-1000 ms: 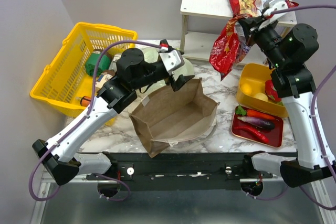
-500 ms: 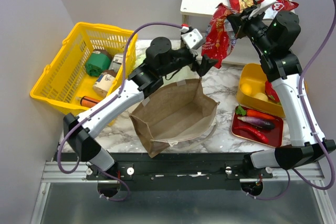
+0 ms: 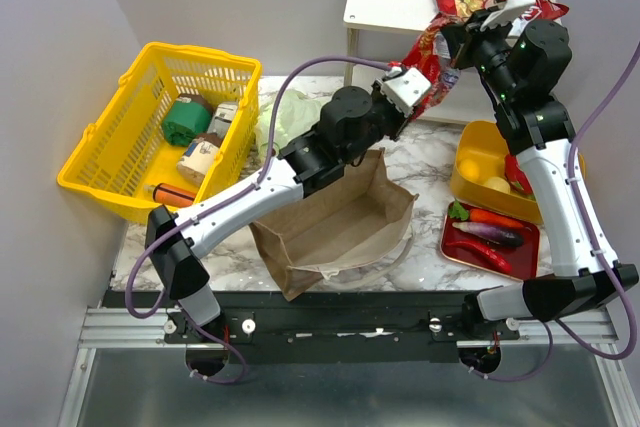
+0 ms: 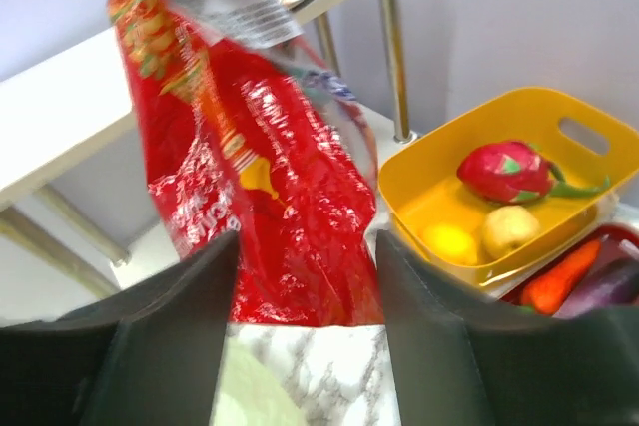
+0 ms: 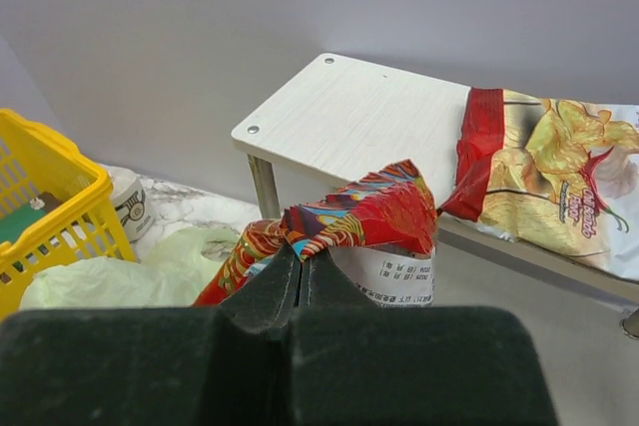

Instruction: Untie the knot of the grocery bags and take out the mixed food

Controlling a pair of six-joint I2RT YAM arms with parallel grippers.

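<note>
The right jaws are clenched on the crumpled top edge of a red snack packet (image 5: pixel 371 209), holding it up in the air just in front of the white shelf (image 3: pixel 395 2) at the back of the bench (image 3: pixel 425 172). The packet hangs down loose from that pinch. The left arm reaches across from the other side, and the left jaws are closing, one finger on either side of the packet's lower half. I cannot tell whether they touch the foil.

A second packet (image 5: pixel 559 177) lies flat on top of the shelf. The brown paper bag (image 3: pixel 335 217) sits in the middle of the bench with its mouth gaping. The pale green plastic bag (image 3: pixel 290 112) lies slumped behind the left arm, near the yellow mesh basket (image 3: pixel 105 137); I can't make out its knot from here.

Over on the right, a yellow tub (image 4: pixel 589 132) holds the dragon fruit (image 4: pixel 509 172) and two yellow fruits (image 4: pixel 451 243). Beside it the red tray (image 3: pixel 455 247) carries the carrot (image 3: pixel 497 218), the eggplant (image 3: pixel 492 232) and the chili (image 3: pixel 480 255).
</note>
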